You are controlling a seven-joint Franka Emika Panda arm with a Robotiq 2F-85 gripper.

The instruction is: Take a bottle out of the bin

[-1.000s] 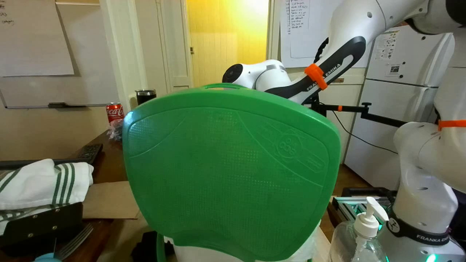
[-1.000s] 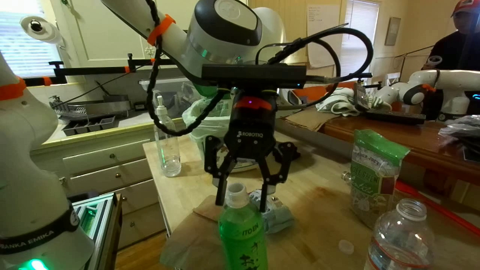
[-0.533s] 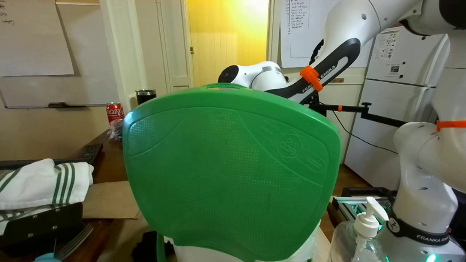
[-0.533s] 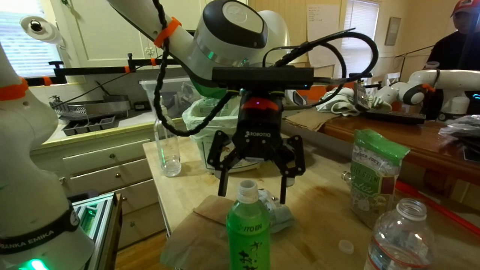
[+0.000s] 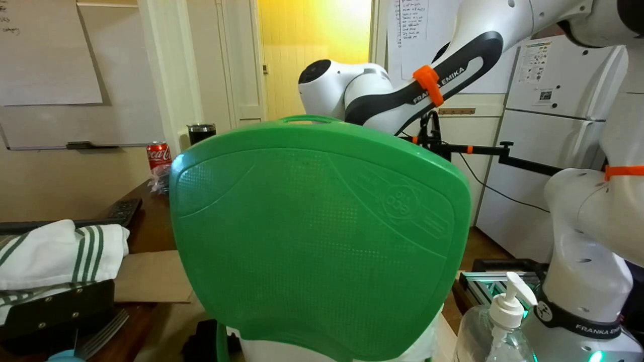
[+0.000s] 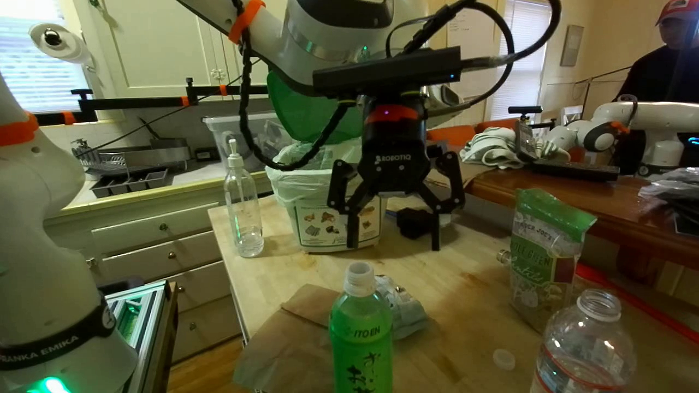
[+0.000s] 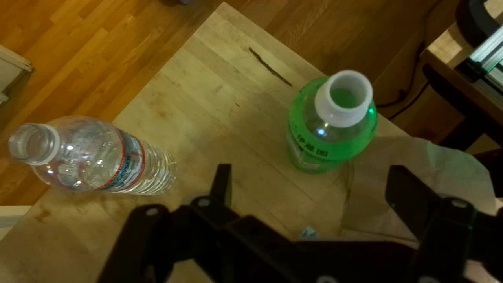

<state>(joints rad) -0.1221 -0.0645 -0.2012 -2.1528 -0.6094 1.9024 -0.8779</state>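
The bin (image 6: 330, 188) stands on the table with a pale bag lining it and its green lid (image 5: 322, 241) raised. That lid hides most of the arm's hand in an exterior view. What lies inside the bin cannot be seen. A green bottle (image 6: 360, 333), capless and labelled ITO EN, stands upright on the table in front of the bin; the wrist view also has the green bottle (image 7: 334, 122). My gripper (image 6: 394, 246) hangs open above the table, between the bottle and the bin, touching neither. Nothing is between its fingers (image 7: 223, 184).
A clear bottle (image 6: 584, 349) stands near the table's front right. Behind it are a lentil bag (image 6: 549, 256) and a red strip. Brown paper (image 6: 297, 333) and a crumpled wrapper (image 6: 401, 308) lie by the green bottle. A pump bottle (image 6: 244, 213) stands left of the bin.
The fingers, close about the green bottle's neck a second ago, have spread wide. My gripper has risen and drawn back from the bottle, which shifted slightly and now stands still.
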